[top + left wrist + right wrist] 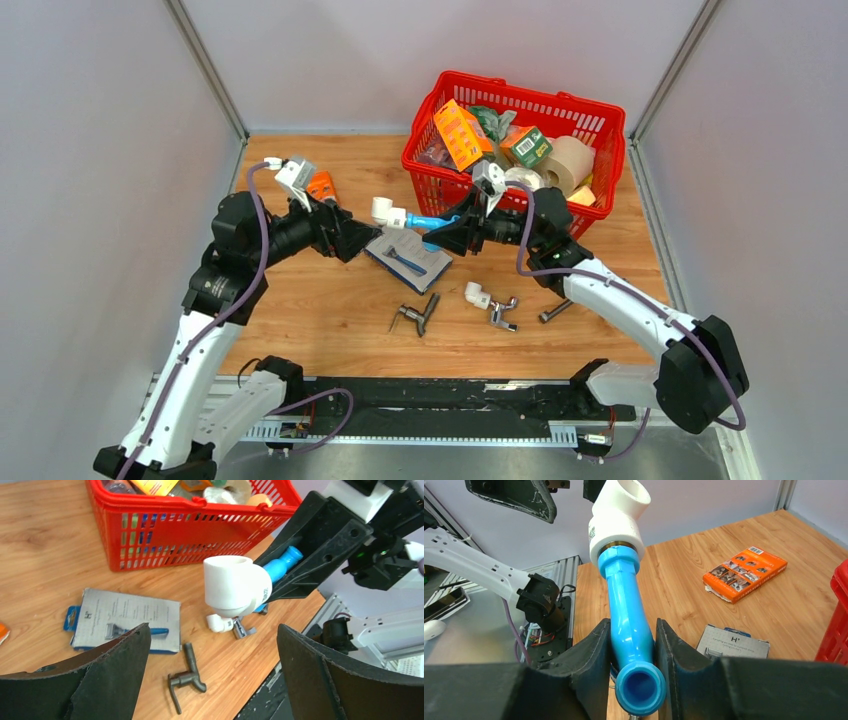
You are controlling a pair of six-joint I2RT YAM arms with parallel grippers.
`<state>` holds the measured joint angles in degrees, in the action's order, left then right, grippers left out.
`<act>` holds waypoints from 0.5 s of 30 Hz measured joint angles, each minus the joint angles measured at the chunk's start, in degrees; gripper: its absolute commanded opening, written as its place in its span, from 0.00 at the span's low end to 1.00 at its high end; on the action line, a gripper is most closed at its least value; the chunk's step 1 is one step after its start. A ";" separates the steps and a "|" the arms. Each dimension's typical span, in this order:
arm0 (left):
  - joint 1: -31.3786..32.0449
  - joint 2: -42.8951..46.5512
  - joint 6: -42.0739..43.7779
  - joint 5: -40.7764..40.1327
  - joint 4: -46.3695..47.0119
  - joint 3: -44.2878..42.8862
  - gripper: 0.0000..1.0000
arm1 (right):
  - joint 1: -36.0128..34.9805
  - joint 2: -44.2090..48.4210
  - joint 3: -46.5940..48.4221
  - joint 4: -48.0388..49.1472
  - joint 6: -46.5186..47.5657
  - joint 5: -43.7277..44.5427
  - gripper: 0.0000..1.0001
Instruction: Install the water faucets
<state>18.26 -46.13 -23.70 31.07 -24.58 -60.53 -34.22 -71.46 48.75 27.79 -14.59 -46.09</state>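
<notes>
The right claw (633,647) was clamped on the small light-blue plastic tap (624,605), held aloft over the wooden worktop (330,300). Its white plastic elbow fitting (232,582) sat just ahead of the left claw (212,645), whose fingers stood parted, touching nothing. An off-centre closure there might lever the tap askew or out of the grip.

**Wooden surface (330,300) and its load**

A red basket (165,535) sits at the back right and an orange box (745,573) at the back left. A grey card pack (125,620) lies mid-surface. Nearer lie a dark tap (418,315), a chrome tap (492,303) and a metal rod (556,311).
</notes>
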 measured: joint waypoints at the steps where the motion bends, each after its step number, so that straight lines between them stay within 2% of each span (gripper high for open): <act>1: 0.00 0.07 0.59 -0.48 -0.81 -0.11 1.00 | 0.00 0.04 0.00 -0.20 0.13 -0.15 0.00; 6: -0.31 0.37 2.43 0.48 -1.77 -0.17 1.00 | 0.00 0.11 0.00 -1.31 0.57 -1.70 0.00; 15: -0.68 -3.30 -0.96 12.28 6.03 0.22 1.00 | 0.00 0.28 0.00 -1.36 0.81 -4.57 0.00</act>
<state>17.58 -49.43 -24.67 43.35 -18.55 -60.31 -34.22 -71.18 48.75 26.44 -13.78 -50.65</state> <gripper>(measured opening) 1.000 0.333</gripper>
